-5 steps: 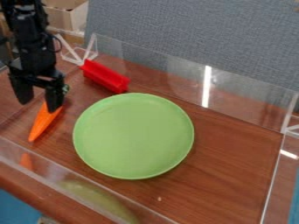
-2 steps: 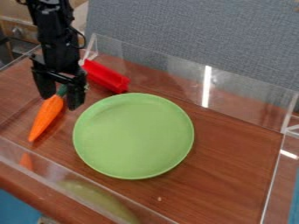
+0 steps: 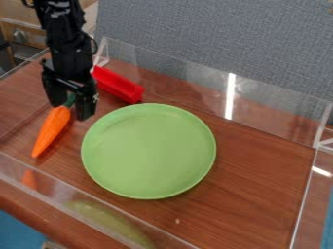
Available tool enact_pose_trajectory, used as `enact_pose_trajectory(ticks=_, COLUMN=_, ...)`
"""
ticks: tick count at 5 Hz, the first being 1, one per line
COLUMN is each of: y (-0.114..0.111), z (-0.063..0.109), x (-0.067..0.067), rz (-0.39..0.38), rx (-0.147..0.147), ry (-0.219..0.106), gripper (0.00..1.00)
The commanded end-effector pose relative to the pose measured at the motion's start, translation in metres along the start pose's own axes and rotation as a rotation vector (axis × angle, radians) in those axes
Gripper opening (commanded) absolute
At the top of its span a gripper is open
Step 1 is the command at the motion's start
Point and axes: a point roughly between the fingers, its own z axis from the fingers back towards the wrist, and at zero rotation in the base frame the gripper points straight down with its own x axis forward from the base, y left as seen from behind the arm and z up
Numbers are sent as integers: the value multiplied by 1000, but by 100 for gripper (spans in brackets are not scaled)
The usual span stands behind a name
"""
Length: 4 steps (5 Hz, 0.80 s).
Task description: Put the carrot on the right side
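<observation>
The orange carrot (image 3: 51, 130) lies on the wooden table left of the green plate (image 3: 148, 150), its tip pointing toward the near left. My gripper (image 3: 70, 106) hangs just above the carrot's thick upper end, pointing down. Its black fingers (image 3: 88, 104) stand open. The carrot's leafy top shows between the fingers.
A red rectangular block (image 3: 117, 85) lies behind the gripper near the back wall. Clear acrylic walls (image 3: 235, 92) fence the table on all sides. A pale yellowish object (image 3: 111, 222) sits at the near edge. Bare wood (image 3: 267, 165) shows right of the plate.
The gripper has shifted right and slightly away, from over the carrot's left side to above its thick end, and it has rolled a little. It stays open. The carrot has not moved.
</observation>
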Motion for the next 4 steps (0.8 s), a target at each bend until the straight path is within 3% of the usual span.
enact_pose_trajectory(ticks=1, y=7, z=17, x=8, rz=11, rx=28, ry=-39, gripper=100)
enact_pose_trajectory(ticks=3, y=18, z=22, x=4, rz=42, rx=13, ry=-37, gripper=100)
enact_pose_trajectory(ticks=4, y=17, z=8, x=3, rz=77, rx=-2, ry=-36, gripper=100)
